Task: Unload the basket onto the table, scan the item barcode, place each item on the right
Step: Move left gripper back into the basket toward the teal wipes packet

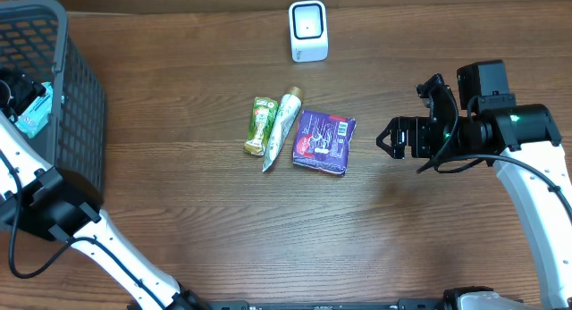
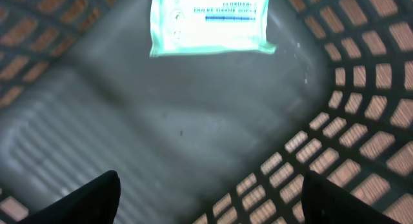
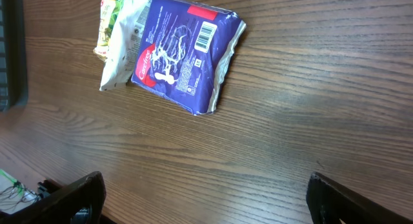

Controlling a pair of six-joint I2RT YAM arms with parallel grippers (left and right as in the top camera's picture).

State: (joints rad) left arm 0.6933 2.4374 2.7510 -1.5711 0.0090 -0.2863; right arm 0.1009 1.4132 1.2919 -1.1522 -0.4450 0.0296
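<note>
Where table [image 1: 268, 230] is woodgrained, pouch [image 1: 324, 142] crinkles

The purple packet [image 1: 324, 142] carries a white barcode [image 3: 204, 37]. Green pouch [image 1: 260, 125], white-and-green tube [image 1: 281, 127], mint packet [image 2: 210, 20], black lattice basket [image 1: 76, 96], brown wood-grain tabletop [image 1: 223, 221].

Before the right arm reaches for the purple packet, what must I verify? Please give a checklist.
1. Right pincer open, empty: ok.
2. Barcode on purple packet faces up: ok.
3. Gap between purple packet and white tube: cannot tell; edges look close.
4. Scanner upright, nothing in front of it: ok.
5. Left pincer out of the way, open inside the basket above the teal packet: ok.
</note>
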